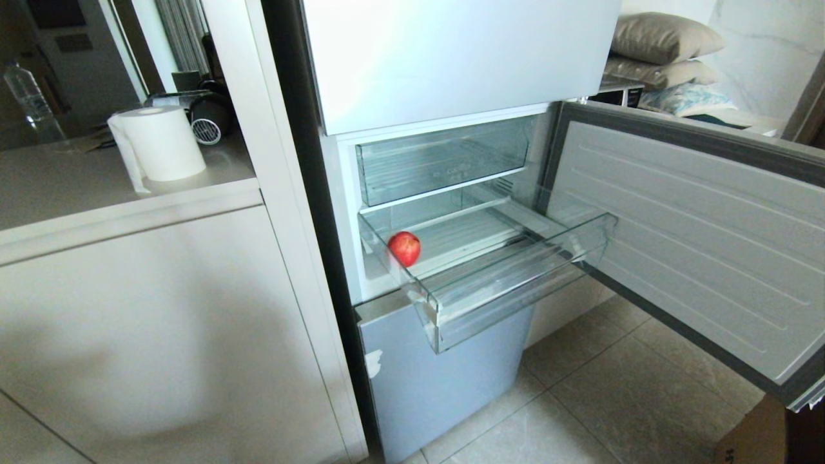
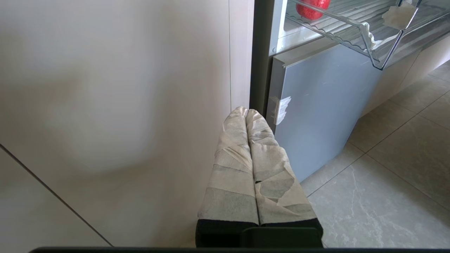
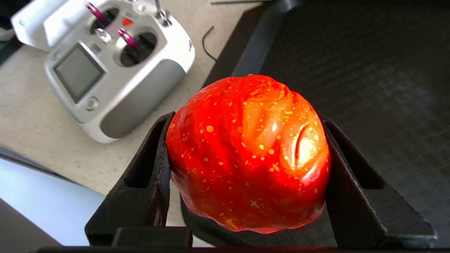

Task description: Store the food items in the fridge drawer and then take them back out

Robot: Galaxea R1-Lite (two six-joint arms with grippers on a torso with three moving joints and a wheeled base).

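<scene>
A red apple [image 1: 404, 248] lies at the left side of the pulled-out clear fridge drawer [image 1: 515, 283]. From the left wrist view the same apple [image 2: 311, 7] shows through the drawer's clear side wall. A second red, speckled apple [image 3: 246, 154] sits between the black jaws of my right gripper [image 3: 248, 119], which is shut on it above a pale counter and a dark mat. That gripper is outside the head view. My left gripper [image 2: 246, 111], with tape-wrapped fingers pressed together, hangs low beside the cabinet and fridge base.
The fridge door [image 1: 696, 245] stands open to the right. Above the drawer sits a second clear bin [image 1: 438, 161], and below it a grey door [image 1: 438, 380]. A paper roll [image 1: 161, 142] stands on the left counter. A white remote controller [image 3: 105, 66] lies beside the dark mat [image 3: 369, 70].
</scene>
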